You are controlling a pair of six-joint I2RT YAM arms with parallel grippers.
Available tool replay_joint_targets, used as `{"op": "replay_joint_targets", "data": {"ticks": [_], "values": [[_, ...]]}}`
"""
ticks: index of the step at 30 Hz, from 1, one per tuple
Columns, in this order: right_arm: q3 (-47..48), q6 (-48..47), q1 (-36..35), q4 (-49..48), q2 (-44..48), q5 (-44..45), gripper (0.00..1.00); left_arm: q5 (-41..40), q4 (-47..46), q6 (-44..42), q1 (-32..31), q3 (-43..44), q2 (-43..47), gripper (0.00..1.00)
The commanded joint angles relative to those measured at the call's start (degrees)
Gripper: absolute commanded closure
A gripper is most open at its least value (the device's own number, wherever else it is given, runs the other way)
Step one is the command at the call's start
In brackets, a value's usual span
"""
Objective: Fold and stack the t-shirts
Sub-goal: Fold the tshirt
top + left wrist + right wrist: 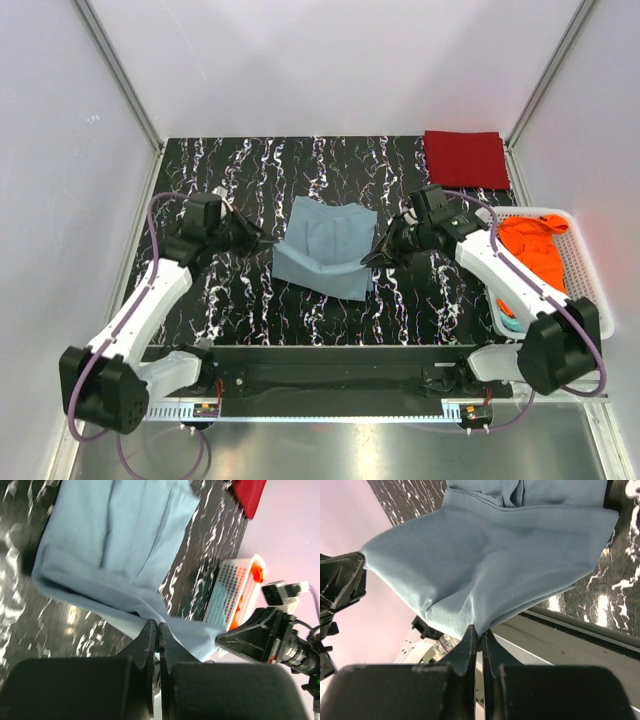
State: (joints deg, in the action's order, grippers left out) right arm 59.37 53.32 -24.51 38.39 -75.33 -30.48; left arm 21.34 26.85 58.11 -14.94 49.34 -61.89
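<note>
Tabletop (240, 295): left gripper (156, 626), right gripper (479, 630) pinching lifted t-shirt (325, 245).

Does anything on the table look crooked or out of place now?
The grey-blue t-shirt sits askew, turned against the edges of the table and only partly folded, pinched by the left gripper and right gripper. The folded dark red t-shirt looks tidy.

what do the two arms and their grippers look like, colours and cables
Both the left arm and right arm have white link shells with chunky black joint housings. A purple cable loops along each. The left gripper and right gripper are black, with flat, narrow black fingers.
</note>
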Motion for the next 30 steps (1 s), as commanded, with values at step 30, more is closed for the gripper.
{"op": "replay_joint_targets", "data": {"ticks": [30], "values": [[28.16, -8.23, 18.62, 1.51, -31.98, -17.33, 0.96, 9.15, -24.39, 0.78, 6.33, 33.36, -44.19, 1.0]]}}
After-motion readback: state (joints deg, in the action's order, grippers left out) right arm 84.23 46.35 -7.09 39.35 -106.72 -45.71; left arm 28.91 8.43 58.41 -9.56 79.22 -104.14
